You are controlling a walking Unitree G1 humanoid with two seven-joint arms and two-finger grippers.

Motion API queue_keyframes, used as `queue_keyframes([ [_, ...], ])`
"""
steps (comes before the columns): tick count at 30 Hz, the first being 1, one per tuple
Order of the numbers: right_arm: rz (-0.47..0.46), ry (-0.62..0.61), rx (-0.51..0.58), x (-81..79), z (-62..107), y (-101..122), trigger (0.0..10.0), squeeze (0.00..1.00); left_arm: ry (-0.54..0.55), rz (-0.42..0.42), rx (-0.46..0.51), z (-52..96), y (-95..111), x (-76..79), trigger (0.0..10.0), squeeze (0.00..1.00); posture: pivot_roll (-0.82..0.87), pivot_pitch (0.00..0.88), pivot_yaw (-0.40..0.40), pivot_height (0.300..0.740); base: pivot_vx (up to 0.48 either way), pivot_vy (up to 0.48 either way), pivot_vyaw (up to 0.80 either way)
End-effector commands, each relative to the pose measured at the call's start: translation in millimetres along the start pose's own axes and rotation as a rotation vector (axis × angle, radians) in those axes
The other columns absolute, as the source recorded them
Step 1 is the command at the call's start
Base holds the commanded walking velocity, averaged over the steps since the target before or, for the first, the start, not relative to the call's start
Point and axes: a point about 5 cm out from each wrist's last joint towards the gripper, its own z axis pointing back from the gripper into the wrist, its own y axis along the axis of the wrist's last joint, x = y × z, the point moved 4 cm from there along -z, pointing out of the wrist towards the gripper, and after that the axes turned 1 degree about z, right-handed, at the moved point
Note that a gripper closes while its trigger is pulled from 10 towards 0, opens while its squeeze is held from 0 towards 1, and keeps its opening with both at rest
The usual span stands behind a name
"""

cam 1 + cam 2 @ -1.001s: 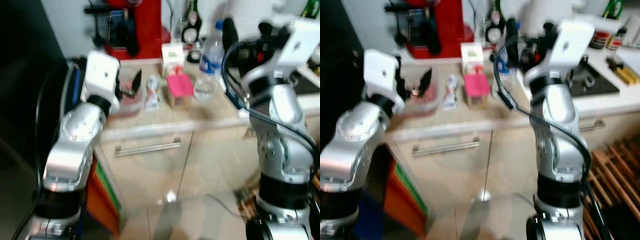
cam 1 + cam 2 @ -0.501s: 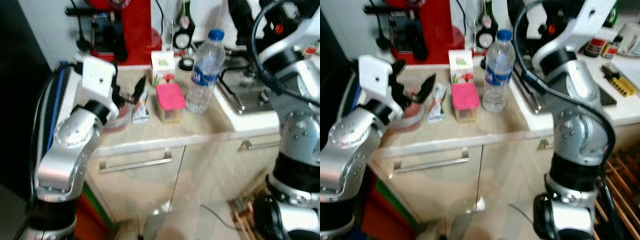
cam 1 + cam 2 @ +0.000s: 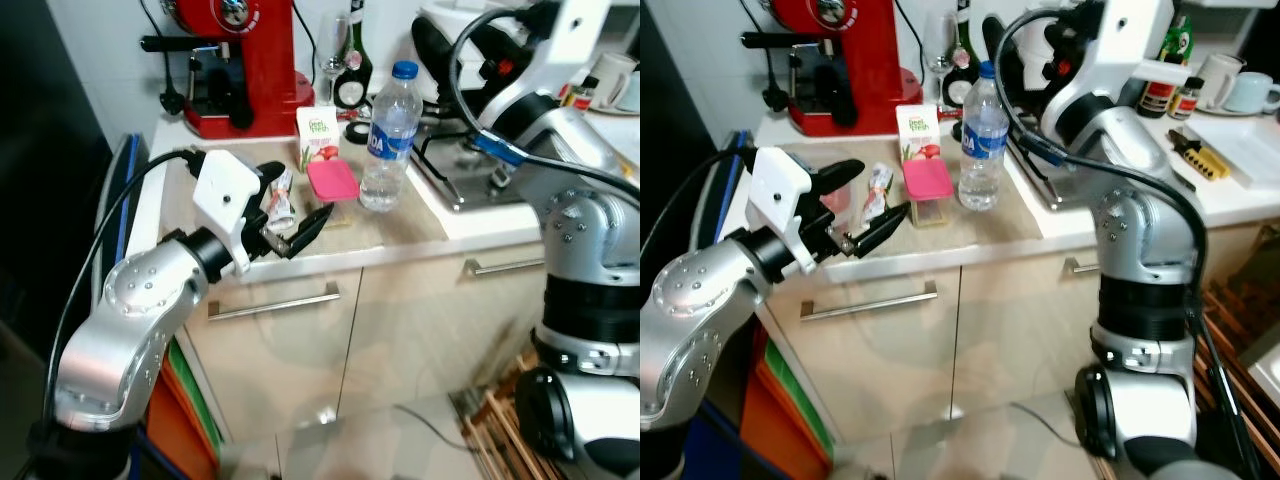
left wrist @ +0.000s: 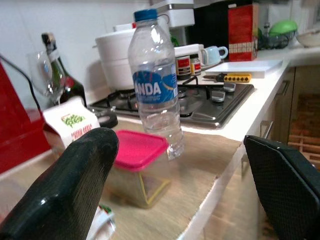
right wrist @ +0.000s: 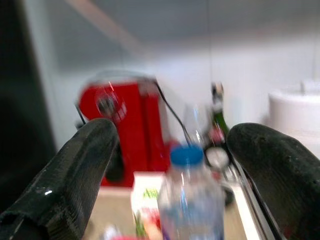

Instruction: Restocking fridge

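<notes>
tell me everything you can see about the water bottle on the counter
The water bottle is clear plastic with a blue cap and a blue label. It stands upright and capped on the beige counter, between the pink-lidded box and the stove. It looks partly full. Nothing grips it.

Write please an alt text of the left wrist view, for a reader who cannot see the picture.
Between the two open black fingers of the left hand, a clear water bottle with a blue cap stands on a wooden counter, with a pink-lidded container beside it. Behind are a small juice carton, a gas hob, a white pot and a dark wine bottle.
</notes>
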Motion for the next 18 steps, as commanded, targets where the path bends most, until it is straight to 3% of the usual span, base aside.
queue_keyframes([
  [1,0.024,0.007,0.044,-5.7,-3.0,11.7,10.0,1.0,0.066,-0.012,0.003,0.2,1.5,-7.1,10.0,0.0,0.01,0.0,-0.019,0.74,0.0,0.0,0.0],
  [2,0.024,0.007,0.044,-5.7,-3.0,11.7,10.0,1.0,0.066,-0.012,0.003,0.2,1.5,-7.1,10.0,0.0,0.01,0.0,-0.019,0.74,0.0,0.0,0.0],
  [3,0.036,-0.012,0.075,-5.1,2.5,13.9,10.0,1.0,0.163,0.006,0.005,-0.1,-0.8,-15.3,10.0,0.0,0.01,0.0,-0.033,0.74,0.0,0.0,0.0],
  [5,0.017,-0.115,0.146,5.5,24.5,12.2,10.0,0.0,0.252,0.017,0.017,2.5,-3.1,-19.8,10.0,0.0,0.01,0.0,-0.038,0.74,0.0,0.0,0.0],
  [6,0.026,-0.152,0.164,9.1,38.3,7.4,10.0,0.0,0.284,0.016,0.0,4.2,-8.5,-20.4,10.0,0.0,0.01,0.0,-0.038,0.74,0.0,0.0,0.0],
  [7,0.026,-0.152,0.164,9.1,38.3,7.4,10.0,0.0,0.284,0.016,0.0,4.2,-8.5,-20.4,10.0,0.0,0.01,0.0,-0.038,0.74,0.0,0.0,0.0],
  [8,0.026,-0.183,0.167,9.7,60.5,-3.1,10.0,0.0,0.304,-0.009,-0.044,7.7,-20.1,-17.1,10.0,0.0,0.0,0.0,-0.032,0.74,0.0,0.0,0.0],
  [10,0.017,-0.187,0.161,8.6,68.6,-7.7,10.0,0.0,0.3,-0.026,-0.063,9.2,-25.0,-14.5,10.0,0.0,0.0,0.0,-0.032,0.74,0.0,0.0,0.0],
  [11,0.018,-0.184,0.139,1.4,87.7,-19.1,10.0,0.0,0.286,-0.045,-0.094,13.5,-34.6,-7.7,10.0,0.0,-0.01,0.0,-0.025,0.74,0.0,0.0,0.0],
  [12,0.029,-0.181,0.119,-2.1,95.8,-25.1,10.0,0.0,0.282,-0.038,-0.097,15.4,-36.7,-4.9,10.0,0.0,-0.02,0.0,-0.022,0.74,0.0,0.0,0.0],
  [18,0.068,-0.214,-0.005,-6.8,123.2,-57.5,10.0,0.0,0.317,0.022,-0.109,19.3,-42.0,-3.7,10.0,0.0,-0.03,0.0,-0.01,0.74,0.0,0.0,0.0],
])
